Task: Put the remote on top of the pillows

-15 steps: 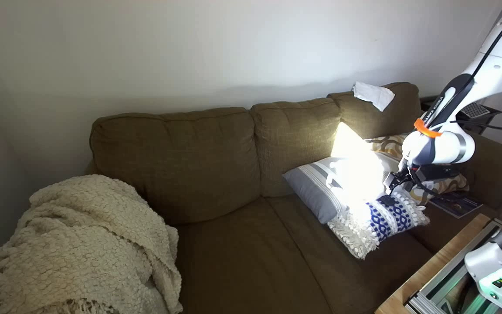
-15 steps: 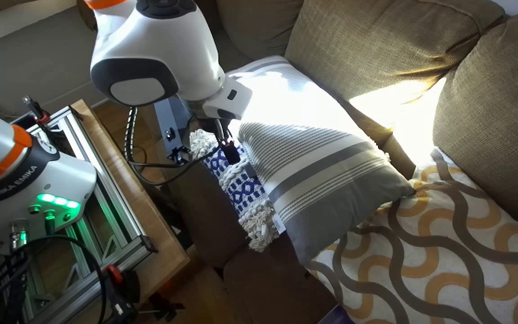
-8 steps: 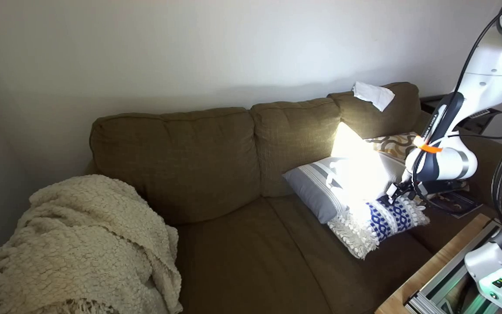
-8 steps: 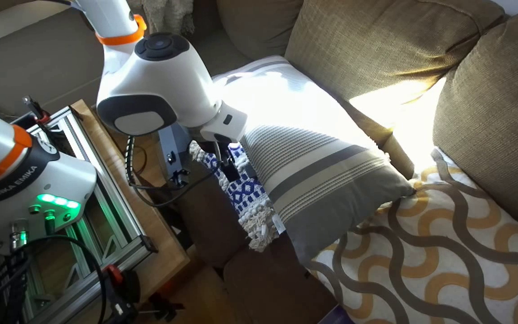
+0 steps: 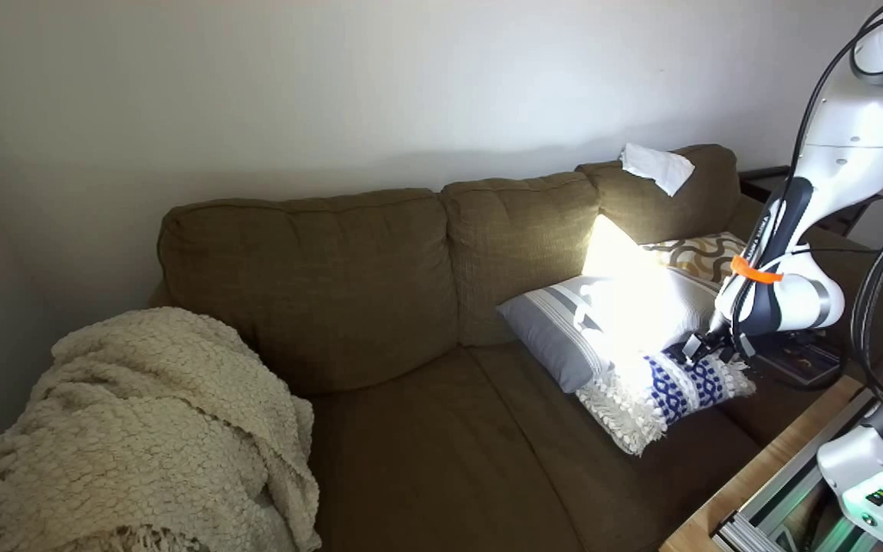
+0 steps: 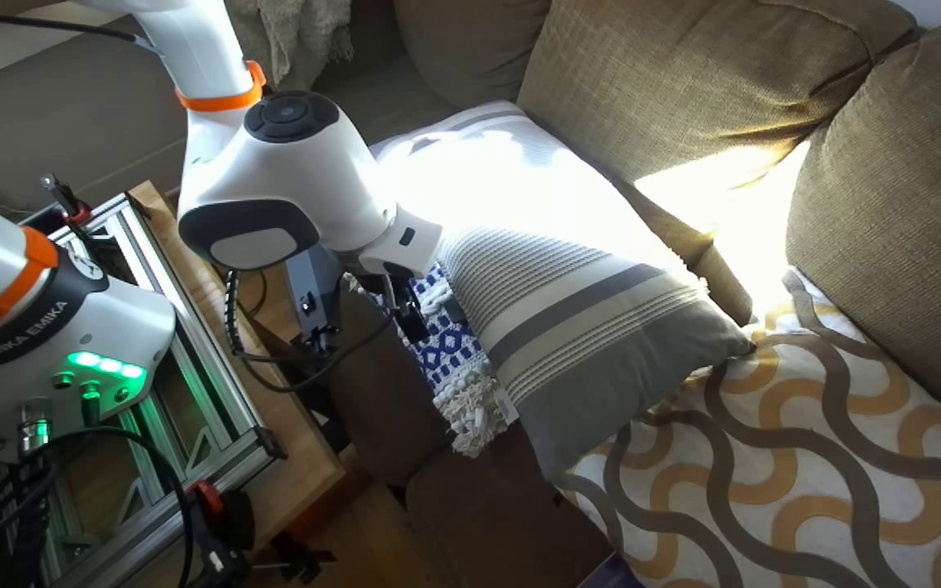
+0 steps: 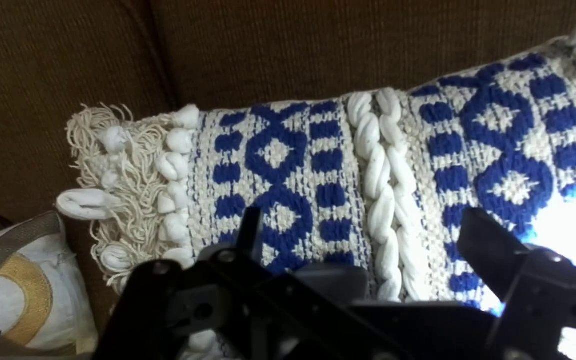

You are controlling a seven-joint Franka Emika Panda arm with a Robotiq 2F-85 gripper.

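Observation:
My gripper (image 7: 362, 225) is open, its fingers wide apart above the blue-and-white woven pillow (image 7: 288, 165). It also shows in both exterior views (image 5: 698, 349) (image 6: 412, 322), low over that pillow. A dark grey object that looks like the remote (image 7: 333, 280) lies on the woven pillow. In the wrist view it shows between the fingers, partly hidden by the gripper's black links. In an exterior view the remote (image 6: 454, 309) is a small grey patch beside the striped pillow's edge. The grey striped pillow (image 6: 585, 327) lies against the woven one, partly in glaring sunlight.
A gold-and-brown patterned pillow (image 6: 781, 457) lies beside the striped one. The brown couch (image 5: 411, 445) has a cream blanket (image 5: 165, 414) on one end and a white cloth (image 5: 658, 167) on its back. A dark magazine (image 5: 794, 359) lies near the arm. The wooden table (image 6: 307, 457) holds the robot base.
My gripper has come down toward the woven pillow, and the arm has lowered with it. The grey object and the pillows have not visibly moved.

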